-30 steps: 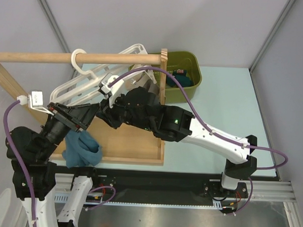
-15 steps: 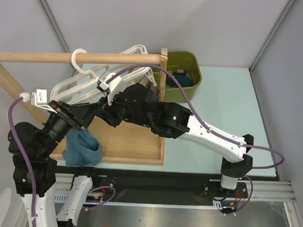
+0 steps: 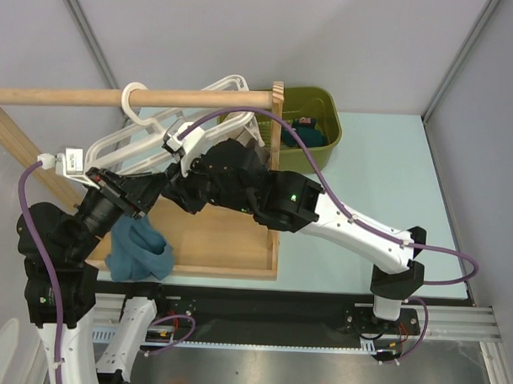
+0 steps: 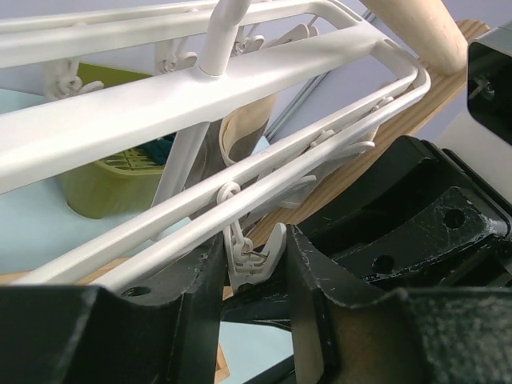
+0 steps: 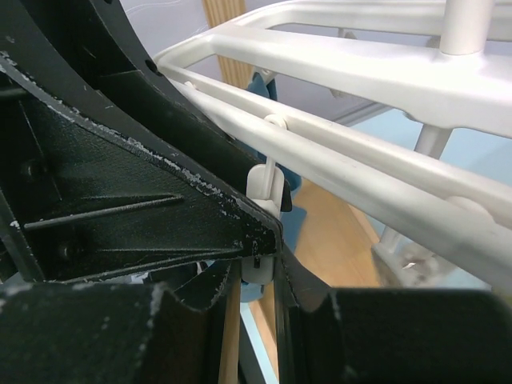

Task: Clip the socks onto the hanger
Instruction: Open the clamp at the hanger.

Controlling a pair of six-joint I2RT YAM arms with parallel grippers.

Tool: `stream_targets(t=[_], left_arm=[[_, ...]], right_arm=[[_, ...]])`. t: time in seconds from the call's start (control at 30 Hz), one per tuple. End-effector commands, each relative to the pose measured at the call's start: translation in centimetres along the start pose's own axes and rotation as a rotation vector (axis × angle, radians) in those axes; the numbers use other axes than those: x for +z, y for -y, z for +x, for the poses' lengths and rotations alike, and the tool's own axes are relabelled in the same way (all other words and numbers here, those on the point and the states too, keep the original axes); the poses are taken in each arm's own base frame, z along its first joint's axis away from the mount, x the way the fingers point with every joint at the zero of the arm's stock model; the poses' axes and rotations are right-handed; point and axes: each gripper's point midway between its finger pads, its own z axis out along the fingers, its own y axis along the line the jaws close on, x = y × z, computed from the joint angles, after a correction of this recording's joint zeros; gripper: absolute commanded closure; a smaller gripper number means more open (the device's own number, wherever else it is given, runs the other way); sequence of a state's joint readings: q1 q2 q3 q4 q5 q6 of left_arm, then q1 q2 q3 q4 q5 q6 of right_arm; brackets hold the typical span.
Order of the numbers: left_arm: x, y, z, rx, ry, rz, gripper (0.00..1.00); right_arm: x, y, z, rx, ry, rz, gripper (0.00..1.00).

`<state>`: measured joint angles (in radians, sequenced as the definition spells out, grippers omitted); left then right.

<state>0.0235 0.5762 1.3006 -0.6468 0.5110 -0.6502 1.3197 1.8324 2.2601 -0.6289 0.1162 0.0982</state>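
The socks look soft, limp and light; one teal sock [image 3: 139, 249] sits bunched at the near left over the wooden base [image 3: 229, 242], beneath the left arm; more lie in the green bin [image 3: 327, 106] at the far side of the counter [image 3: 366, 179]; I'd pinch one by the cuff, since it would flop anywhere else. The hanger [image 3: 123, 145] is stiff, light plastic hooked on the wooden rod [image 3: 74, 96]; I'd expect it to swing if nudged. Both arms reach in under it, wrists nearly touching; the left claw [image 4: 254, 244] presses a clip peg [image 4: 254, 260] from both sides; the right claw [image 5: 258, 276] has its fingers nearly together about a peg's lower end; gripping or not, I cannot tell.
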Motion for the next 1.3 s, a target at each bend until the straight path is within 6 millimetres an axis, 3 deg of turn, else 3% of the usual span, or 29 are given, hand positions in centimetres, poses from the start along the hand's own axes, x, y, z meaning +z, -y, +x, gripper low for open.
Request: stream_targets(t=[0.0,0.03,0.13,0.2,0.23,0.3,0.33,0.4,0.43,0.53,0.63,0.67,0.7,0.73,0.77,0.8,0.83,0.9,0.93,0.97,1.1,1.13,1.2,1.23,1.27], left_arm=[[1.6,-1.9,-0.8,0.024,0.029,-0.052,0.64],[1.6,-1.8,-0.9,0.021,0.031,-0.053,0.67],[1.6,-1.9,-0.9,0.013,0.035,-0.06,0.76],[1.5,-2.1,-0.9,0.009,0.035,-0.071,0.85],[1.7,-2.2,-1.0,0.009,0.031,-0.078,0.88],[1.6,-2.3,-0.9,0.007,0.027,-0.083,0.97],[1.7,-2.4,-0.9,0.004,0.024,-0.089,1.0],[1.7,-2.4,-1.0,0.005,0.027,-0.091,1.0],[1.6,-2.4,-1.0,0.003,0.026,-0.091,1.0],[1.5,-2.5,-0.8,0.001,0.018,-0.101,1.0],[1.4,-2.6,-0.8,-0.003,0.017,-0.109,1.0],[1.4,-2.6,-0.7,-0.004,0.018,-0.111,1.0],[1.4,-2.7,-0.7,-0.005,0.018,-0.113,1.0],[1.4,-2.6,-0.7,-0.006,0.019,-0.112,1.0],[1.5,-2.7,-0.6,-0.009,0.015,-0.111,1.0],[1.4,-2.6,-0.6,-0.013,0.013,-0.111,1.0],[1.5,-2.8,-0.6,-0.014,0.016,-0.12,1.0],[1.3,-3.0,-0.5,-0.017,0.012,-0.132,1.0],[1.3,-3.0,-0.5,-0.016,0.011,-0.131,1.0],[1.3,-3.2,-0.5,-0.018,0.014,-0.142,1.0],[1.2,-3.3,-0.6,-0.017,0.02,-0.159,1.0],[1.2,-3.4,-0.6,-0.02,0.018,-0.16,1.0],[1.1,-3.4,-0.6,-0.022,0.021,-0.162,1.0],[1.0,-3.4,-0.5,-0.021,0.021,-0.162,1.0],[1.0,-2.9,-0.2,-0.02,0.007,-0.138,1.0]], right_arm=[[-1.5,-2.4,-1.6,0.01,0.025,-0.094,0.99],[-1.6,-2.3,-1.5,0.013,0.019,-0.09,0.94],[-1.6,-2.1,-1.0,0.011,0.004,-0.08,0.51],[-2.0,-1.8,-0.9,0.014,-0.002,-0.065,0.39],[-2.0,-1.6,-0.2,0.009,-0.019,-0.058,0.26],[-2.6,-1.4,0.4,0.01,-0.032,-0.054,0.16],[-3.8,-1.4,-0.3,0.011,-0.017,-0.052,0.08],[-4.7,-1.2,0.6,0.007,-0.04,-0.043,0.07],[-6.4,-1.2,-0.2,0.006,-0.019,-0.042,0.06],[-8.6,-1.6,0.4,-0.001,-0.04,-0.068,0.06],[-12.2,-2.5,0.2,-0.017,-0.025,-0.121,0.12],[-14.4,-2.6,-0.9,-0.013,0.011,-0.142,0.14],[-15.0,-2.7,-0.5,-0.01,0.012,-0.158,0.16],[-16.2,-2.9,-0.9,0.003,0.034,-0.177,0.24],[-18.6,-2.8,-2.1,0.015,0.089,-0.195,0.3],[-19.3,-2.7,-2.0,0.02,0.109,-0.2,0.36],[-20.1,-2.4,-2.4,0.038,0.131,-0.19,0.51],[-22.3,-1.6,-2.7,0.052,0.15,-0.169,0.7],[-22.8,-1.3,-2.7,0.051,0.15,-0.155,0.86],[-23.2,-0.7,-2.0,0.051,0.129,-0.131,0.92],[-23.9,3.7,-0.7,0.108,0.128,0.109,0.97],[-24.2,6.7,-0.6,0.12,0.143,0.256,0.95],[-23.6,10.1,1.1,0.124,0.109,0.418,0.88],[-23.6,13.7,1.7,0.126,0.095,0.562,0.82],[-23.0,15.6,2.9,0.117,0.058,0.625,0.82]])
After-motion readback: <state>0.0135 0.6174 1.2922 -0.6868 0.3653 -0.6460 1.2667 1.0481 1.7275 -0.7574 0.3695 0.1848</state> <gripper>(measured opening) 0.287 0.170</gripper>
